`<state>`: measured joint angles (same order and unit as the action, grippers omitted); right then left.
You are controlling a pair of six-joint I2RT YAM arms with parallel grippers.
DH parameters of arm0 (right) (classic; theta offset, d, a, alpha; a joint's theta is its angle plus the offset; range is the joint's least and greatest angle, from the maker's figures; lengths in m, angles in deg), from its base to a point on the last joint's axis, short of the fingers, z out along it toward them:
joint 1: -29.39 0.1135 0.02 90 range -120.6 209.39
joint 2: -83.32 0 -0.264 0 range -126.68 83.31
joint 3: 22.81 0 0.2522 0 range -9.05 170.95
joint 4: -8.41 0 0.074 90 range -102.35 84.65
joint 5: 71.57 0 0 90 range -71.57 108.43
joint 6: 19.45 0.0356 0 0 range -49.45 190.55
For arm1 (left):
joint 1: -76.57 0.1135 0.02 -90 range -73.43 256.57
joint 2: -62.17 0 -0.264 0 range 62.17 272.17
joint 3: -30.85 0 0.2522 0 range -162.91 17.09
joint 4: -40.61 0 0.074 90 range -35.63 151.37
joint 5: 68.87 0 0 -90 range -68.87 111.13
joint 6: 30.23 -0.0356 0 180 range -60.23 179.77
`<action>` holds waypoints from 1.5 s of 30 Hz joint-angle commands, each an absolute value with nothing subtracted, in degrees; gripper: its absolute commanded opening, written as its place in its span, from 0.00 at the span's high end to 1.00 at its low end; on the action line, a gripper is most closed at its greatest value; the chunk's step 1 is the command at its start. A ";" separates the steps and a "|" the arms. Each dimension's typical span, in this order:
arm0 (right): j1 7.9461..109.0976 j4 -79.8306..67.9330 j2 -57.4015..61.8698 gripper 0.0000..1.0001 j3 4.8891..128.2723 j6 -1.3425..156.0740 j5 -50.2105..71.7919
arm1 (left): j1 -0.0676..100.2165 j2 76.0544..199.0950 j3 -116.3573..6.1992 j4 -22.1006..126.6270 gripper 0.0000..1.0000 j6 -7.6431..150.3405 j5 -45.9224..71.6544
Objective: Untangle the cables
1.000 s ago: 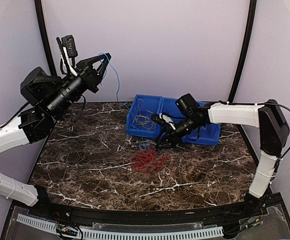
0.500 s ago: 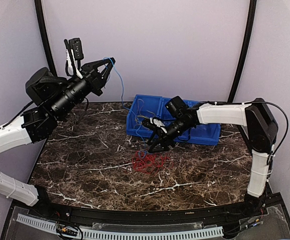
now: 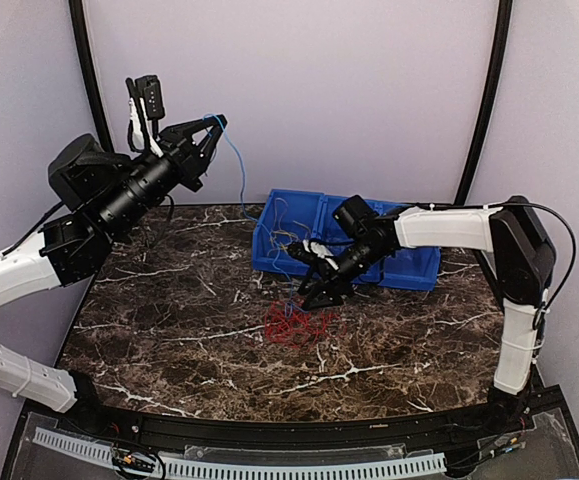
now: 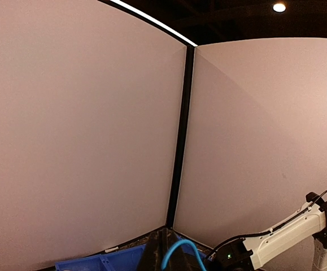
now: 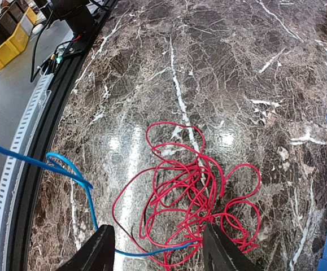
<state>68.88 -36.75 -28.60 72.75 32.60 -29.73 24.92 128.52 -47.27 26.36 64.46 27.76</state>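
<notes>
- The left claw (image 3: 212, 123), raised high, is closed on one end of the blue cable (image 3: 237, 165), which runs down towards the tabletop (image 3: 169, 330).
- The right claw (image 5: 158, 248) hangs partly open just above the red cables (image 5: 191, 197).
- Likely step: drawing blue free. The next move calls for pinning red.
- The blue bin (image 3: 409, 265) stands just behind, and the red loops could snag.

left arm (image 3: 9, 275): white links, black joints | right arm (image 3: 459, 228): white links, black cable | right claw (image 5: 157, 237): black
</notes>
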 commanded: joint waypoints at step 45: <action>69.65 -35.39 -24.93 1.00 72.76 37.25 -30.33 | 24.74 125.66 -64.12 38.73 1.00 47.65 41.68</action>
<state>69.93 -33.69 -30.68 69.36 36.81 -28.27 24.92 126.66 -63.57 37.88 50.80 37.44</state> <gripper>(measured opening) 0.018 0.007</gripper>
